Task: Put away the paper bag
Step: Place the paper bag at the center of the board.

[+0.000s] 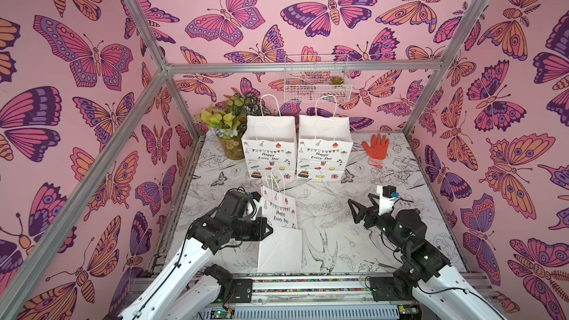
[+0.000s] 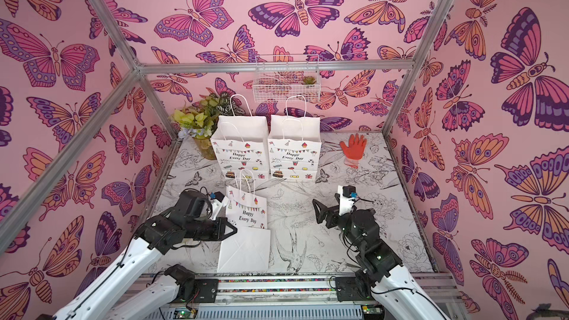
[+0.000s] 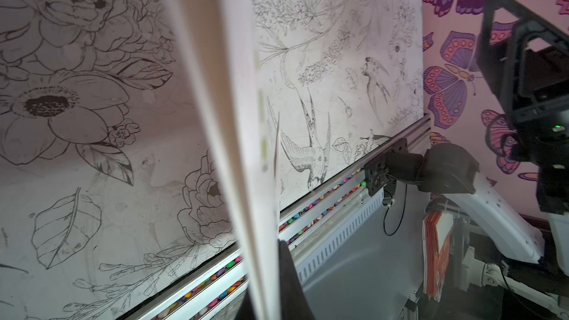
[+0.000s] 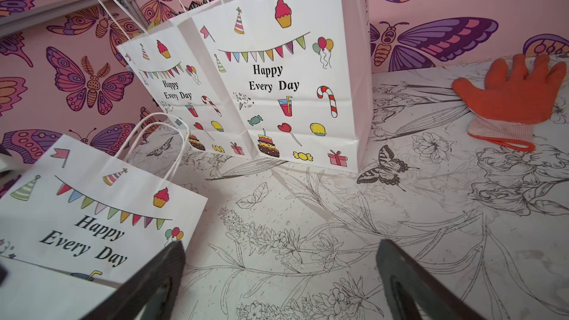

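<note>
Here, in both top views, the left hand (image 1: 269, 229) (image 2: 234, 229) is closed tight on one side edge of the paper bag (image 1: 279, 210) (image 2: 246, 210). The bag spreads away from its fingertips toward the right hand (image 1: 361, 204) (image 2: 326, 205), with the printed half farther out and the plain white half back toward the arm bases. The right hand is spread wide with nothing in it, well apart from the bag over the table (image 1: 332, 192) (image 2: 295, 192). Beyond both hands, two standing bags (image 1: 269, 152) (image 2: 238, 152) stand side by side, and an orange glove (image 1: 375, 146) (image 2: 353, 146) lies flat beyond the right hand.

In the left wrist view, the paper bag (image 3: 234, 118) is a white sheet seen almost edge-on, running out from the hand. One dark finger (image 3: 291, 281) lies against its side.

In the right wrist view, the right hand (image 4: 280, 244) has only bare table (image 4: 431, 241) between its fingers. The paper bag (image 4: 92, 210) lies outside one finger, "Happy Every Day" face showing. The standing bags (image 4: 277, 81) and the glove (image 4: 511, 96) lie ahead.
</note>
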`<state>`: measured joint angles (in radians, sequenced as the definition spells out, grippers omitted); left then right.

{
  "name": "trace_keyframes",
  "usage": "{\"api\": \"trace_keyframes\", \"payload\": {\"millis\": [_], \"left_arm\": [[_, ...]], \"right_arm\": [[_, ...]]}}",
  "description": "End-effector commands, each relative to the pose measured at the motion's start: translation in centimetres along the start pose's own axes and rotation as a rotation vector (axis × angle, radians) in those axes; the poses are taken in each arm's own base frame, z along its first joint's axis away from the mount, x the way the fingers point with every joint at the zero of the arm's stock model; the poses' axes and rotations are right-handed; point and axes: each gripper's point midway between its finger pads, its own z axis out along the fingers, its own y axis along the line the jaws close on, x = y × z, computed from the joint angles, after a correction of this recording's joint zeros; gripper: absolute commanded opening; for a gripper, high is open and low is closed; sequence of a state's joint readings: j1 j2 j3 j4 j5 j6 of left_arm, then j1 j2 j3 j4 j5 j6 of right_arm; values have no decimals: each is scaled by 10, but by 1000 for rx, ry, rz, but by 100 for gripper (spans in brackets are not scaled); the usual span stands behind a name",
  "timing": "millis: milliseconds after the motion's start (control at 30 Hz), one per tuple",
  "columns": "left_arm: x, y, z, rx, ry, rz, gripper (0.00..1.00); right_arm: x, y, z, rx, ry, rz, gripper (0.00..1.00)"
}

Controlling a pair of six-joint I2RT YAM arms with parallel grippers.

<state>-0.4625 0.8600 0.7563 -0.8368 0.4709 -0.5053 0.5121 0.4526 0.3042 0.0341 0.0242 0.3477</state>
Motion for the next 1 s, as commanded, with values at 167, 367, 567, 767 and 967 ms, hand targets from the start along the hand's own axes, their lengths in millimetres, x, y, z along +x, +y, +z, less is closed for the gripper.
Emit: {"api": "trace_keyframes", "payload": {"millis": [167, 367, 567, 767, 967], "left_arm": [[-27, 19, -3, -78, 17, -36, 0], [-34, 55, 12, -139, 109, -115, 0], [-48, 74, 28, -151, 141, -161, 0], [-56, 98, 40, -156, 195, -248, 0], [-65, 122, 49, -170, 234, -315, 0]], "right_arm": [[-4, -12, -9, 58, -51, 12, 99], [0, -24, -11, 111, -65, 13, 99], [1, -28, -13, 128, -84, 13, 99], [2, -29, -12, 136, -75, 18, 99], [4, -30, -10, 140, -69, 18, 99]]}}
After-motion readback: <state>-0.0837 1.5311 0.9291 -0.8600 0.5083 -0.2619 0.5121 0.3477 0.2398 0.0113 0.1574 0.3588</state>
